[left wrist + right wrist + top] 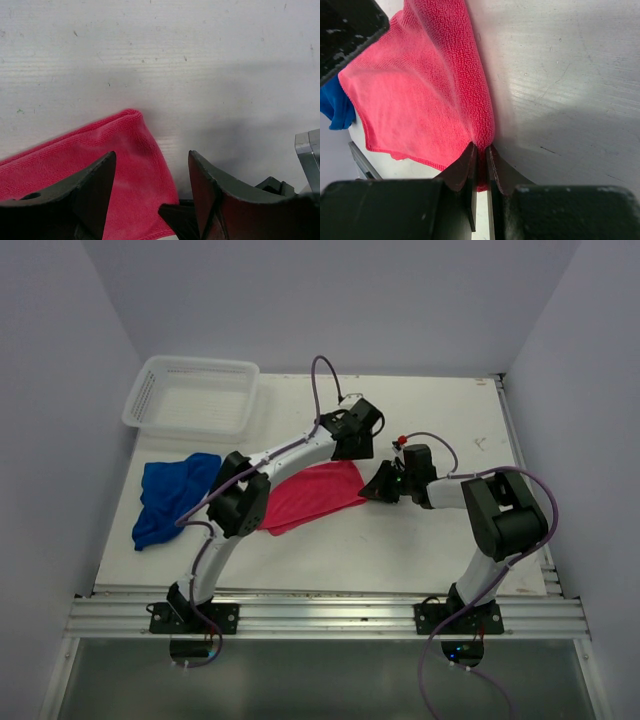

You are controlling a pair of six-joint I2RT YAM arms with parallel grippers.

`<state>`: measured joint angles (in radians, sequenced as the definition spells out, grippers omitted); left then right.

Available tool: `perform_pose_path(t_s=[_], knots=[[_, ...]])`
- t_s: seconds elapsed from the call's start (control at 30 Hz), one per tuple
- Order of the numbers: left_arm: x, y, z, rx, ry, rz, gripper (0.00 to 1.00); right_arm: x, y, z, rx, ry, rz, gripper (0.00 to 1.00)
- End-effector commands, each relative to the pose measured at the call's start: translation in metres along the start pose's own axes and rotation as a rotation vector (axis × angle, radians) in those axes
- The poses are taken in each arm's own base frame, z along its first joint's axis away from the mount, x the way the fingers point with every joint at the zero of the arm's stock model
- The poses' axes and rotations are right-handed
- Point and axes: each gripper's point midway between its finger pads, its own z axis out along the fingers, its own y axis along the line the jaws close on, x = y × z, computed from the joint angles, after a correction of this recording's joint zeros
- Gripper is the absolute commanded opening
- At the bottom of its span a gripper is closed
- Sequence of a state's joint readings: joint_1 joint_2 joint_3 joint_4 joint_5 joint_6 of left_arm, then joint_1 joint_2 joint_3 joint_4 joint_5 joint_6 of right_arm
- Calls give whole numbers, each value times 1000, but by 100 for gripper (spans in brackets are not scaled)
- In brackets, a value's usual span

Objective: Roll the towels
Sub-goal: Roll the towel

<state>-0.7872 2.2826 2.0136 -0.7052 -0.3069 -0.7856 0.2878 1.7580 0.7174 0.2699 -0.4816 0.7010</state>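
Note:
A red towel (310, 497) lies folded flat at the table's middle. My right gripper (372, 486) is shut on its right edge; the right wrist view shows the red towel (420, 95) pinched between the two fingertips (470, 160). My left gripper (150, 172) is open just above the towel's far right corner (132, 150), one finger over the cloth, the other over bare table. The left gripper (352, 445) sits just beyond the towel in the top view. A blue towel (172, 495) lies crumpled at the table's left.
A white plastic basket (195, 395) stands at the far left corner. The right gripper's tip (187, 220) shows at the bottom of the left wrist view. White table (430, 540) with a metal rail along the front edge.

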Motion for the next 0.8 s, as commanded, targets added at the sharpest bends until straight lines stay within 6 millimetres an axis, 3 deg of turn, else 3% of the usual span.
perform_pose_path(t_s=[0.0, 0.27, 0.77], knots=[[4, -3, 9, -1, -6, -23, 63, 24, -34, -1, 134, 40, 24, 9], [10, 3, 36, -47, -7, -5, 63, 22, -33, -3, 134, 29, 6, 8], [22, 23, 64, -95, 26, -6, 49, 27, -28, 0, 157, 28, -65, 5]])
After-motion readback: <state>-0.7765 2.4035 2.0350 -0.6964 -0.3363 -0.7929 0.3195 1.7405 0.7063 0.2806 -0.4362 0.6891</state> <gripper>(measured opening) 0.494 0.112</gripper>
